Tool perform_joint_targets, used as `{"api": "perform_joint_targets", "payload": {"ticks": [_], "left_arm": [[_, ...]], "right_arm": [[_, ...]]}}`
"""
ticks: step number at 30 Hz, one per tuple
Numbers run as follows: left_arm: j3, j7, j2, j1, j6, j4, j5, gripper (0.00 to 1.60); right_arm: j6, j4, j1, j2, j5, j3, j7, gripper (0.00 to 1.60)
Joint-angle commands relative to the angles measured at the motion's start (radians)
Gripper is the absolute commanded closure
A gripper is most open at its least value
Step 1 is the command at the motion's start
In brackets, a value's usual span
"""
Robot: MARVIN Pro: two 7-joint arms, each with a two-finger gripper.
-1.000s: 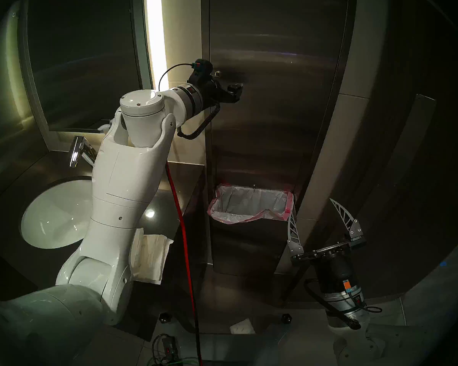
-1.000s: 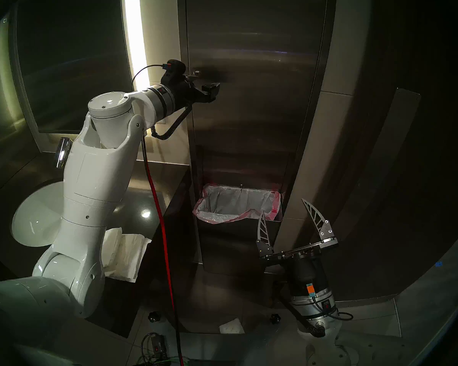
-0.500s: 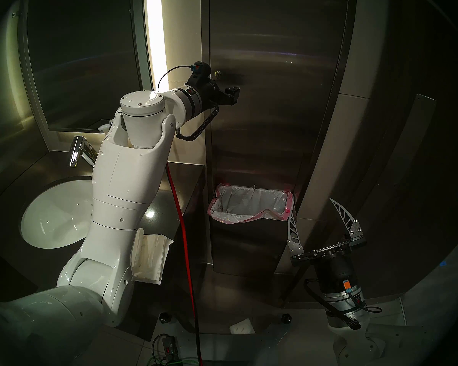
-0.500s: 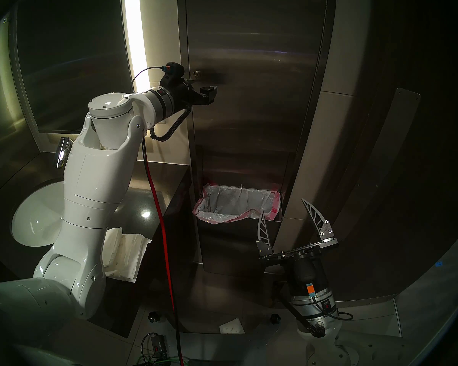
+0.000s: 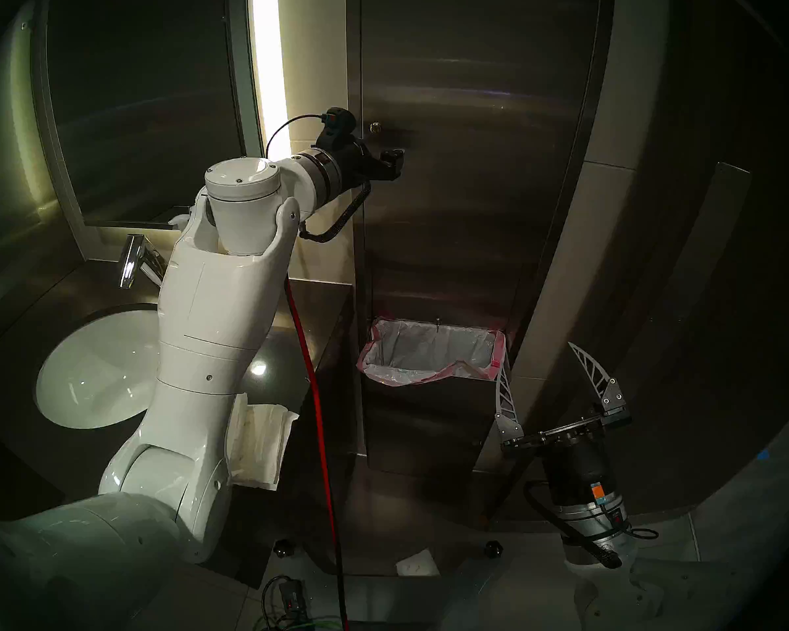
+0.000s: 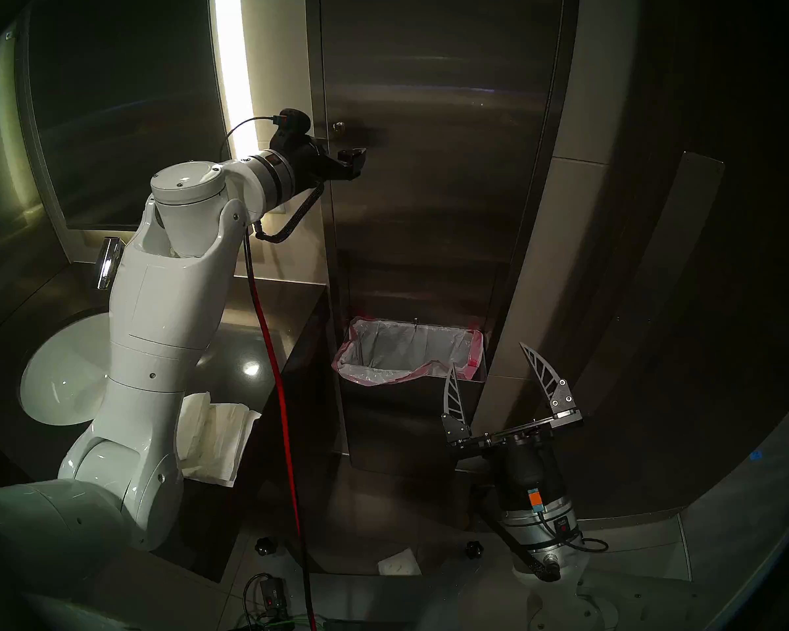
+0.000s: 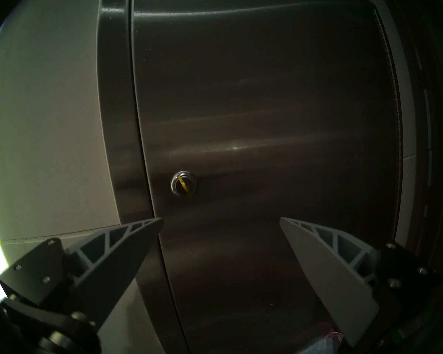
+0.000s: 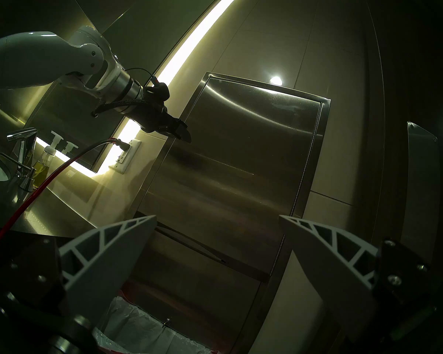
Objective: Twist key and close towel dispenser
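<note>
Where head views blur, brass key (image 7: 186,187)

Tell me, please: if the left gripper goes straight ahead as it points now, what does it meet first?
Most likely the steel door of the towel dispenser, just below the lock; the open left gripper holds nothing.
</note>
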Motion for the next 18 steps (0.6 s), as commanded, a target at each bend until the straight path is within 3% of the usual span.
{"api": "perform_joint_targets", "payload": {"ticks": [1, 18], "left_arm": [[0.002, -0.01, -0.011, -0.036, -0.019, 0.006, -0.005, 0.0], [-0.008, -0.022, -0.024, -0.044, -0.031, 0.01, -0.015, 0.0]], "right_arm": [[0.0, -0.01, 0.001, -0.002, -0.006, 0.0, -0.001, 0.0], [0.0, -0.01, 0.001, -0.002, -0.006, 0.0, -0.002, 0.0]]}}
